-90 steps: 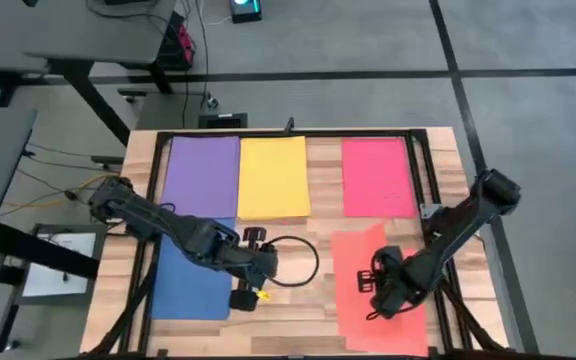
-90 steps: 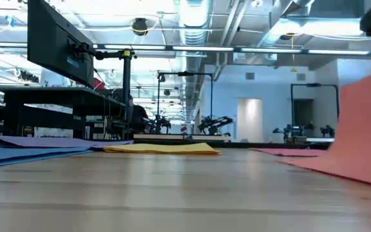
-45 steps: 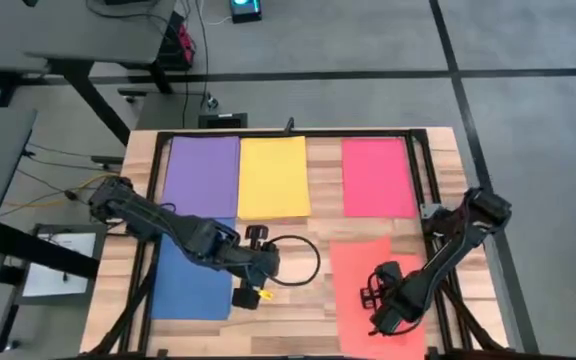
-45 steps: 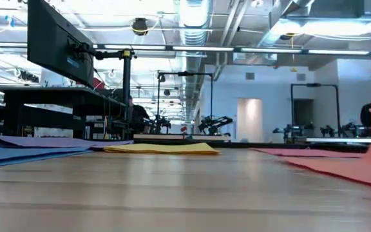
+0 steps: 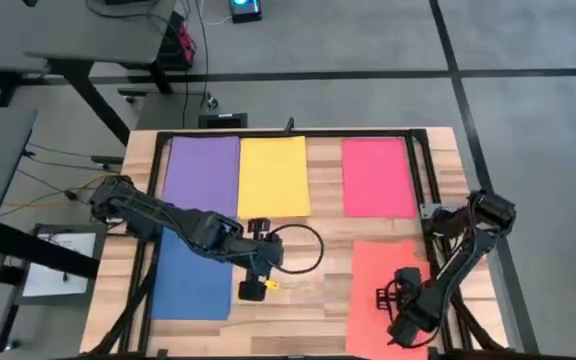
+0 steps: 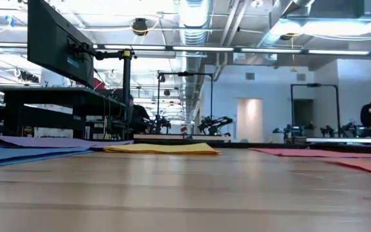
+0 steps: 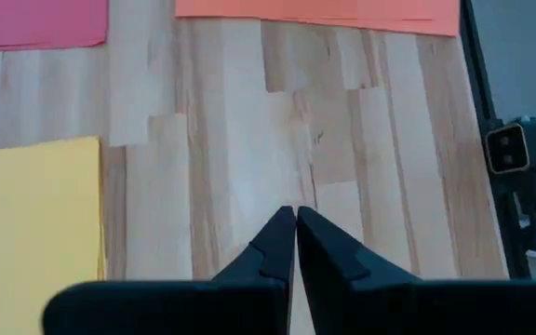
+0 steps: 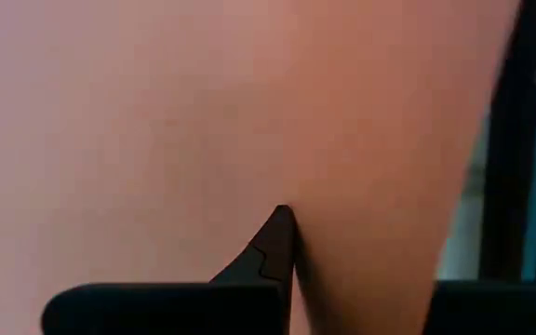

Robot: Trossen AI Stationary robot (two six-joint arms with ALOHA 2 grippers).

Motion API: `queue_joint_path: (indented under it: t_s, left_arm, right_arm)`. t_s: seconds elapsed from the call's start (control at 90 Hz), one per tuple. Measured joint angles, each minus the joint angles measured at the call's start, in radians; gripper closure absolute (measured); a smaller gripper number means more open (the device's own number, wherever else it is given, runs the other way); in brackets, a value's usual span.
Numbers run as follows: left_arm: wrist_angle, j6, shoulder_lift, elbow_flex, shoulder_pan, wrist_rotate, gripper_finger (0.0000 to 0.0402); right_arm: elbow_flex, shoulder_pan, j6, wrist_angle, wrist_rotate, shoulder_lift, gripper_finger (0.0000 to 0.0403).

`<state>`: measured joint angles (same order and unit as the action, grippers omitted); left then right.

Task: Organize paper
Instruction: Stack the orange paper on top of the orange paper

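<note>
**Right hand pinching the orange-coral sheet toward its right side**

Right hand (image 5: pixel 411 325) is seen low over the right side of the orange-coral sheet (image 5: pixel 386 270); in its wrist view the fingers (image 8: pixel 277 237) are closed together with the sheet filling the picture, so a pinch on the paper is judged likely.

The table (image 5: pixel 323 300) carries five sheets, here placed relative to the yellow sheet (image 5: pixel 272 177). The purple sheet (image 5: pixel 203 175) lies just beside it on the left arm's side. The red-pink sheet (image 5: pixel 377 176) lies on the other side, apart, with bare wood between. The blue sheet (image 5: pixel 190 285) lies nearer the robot, below the purple one. The orange-coral sheet lies diagonally nearer, below the red-pink one, and appears flat and roughly square to it.

Left hand (image 5: pixel 252 290) hangs just nearer than the yellow sheet's near edge, over bare wood, its fingers (image 7: pixel 287 237) pressed together on nothing.

The step in hand is judged to be the squaring of the orange-coral sheet in the near row. What follows would call for a release without dragging the thin sheet askew, then a lift clear of it.
</note>
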<state>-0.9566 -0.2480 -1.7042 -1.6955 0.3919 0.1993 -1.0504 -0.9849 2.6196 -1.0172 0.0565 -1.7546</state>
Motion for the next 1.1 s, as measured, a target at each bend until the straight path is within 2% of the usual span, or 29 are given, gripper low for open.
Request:
queue_joint_path:
  t_s: [0.2, 0.378, 0.578, 0.733, 1.1]
  left_arm:
    - [0.055, 0.017, 0.0, 0.0, -0.013, 0.0, 0.0402]
    - [0.057, 0.02, 0.0, 0.0, -0.013, 0.0, 0.0402]
    - [0.056, 0.02, 0.0, 0.0, -0.014, 0.0, 0.0402]
    - [0.056, 0.02, 0.0, 0.0, -0.015, -0.001, 0.0402]
    - [0.056, 0.034, 0.0, 0.0, -0.015, -0.001, 0.0402]
  right_arm:
    - [0.0, -0.009, 0.014, 0.006, 0.0, 0.0, 0.0403]
    - [0.0, -0.006, -0.14, 0.013, 0.005, 0.0, 0.0403]
    - [-0.001, 0.01, -0.254, 0.004, 0.064, 0.009, 0.0403]
    - [-0.001, 0.018, -0.428, 0.003, 0.096, 0.01, 0.0403]
    - [-0.001, 0.026, -0.493, 0.018, 0.095, 0.007, 0.0397]
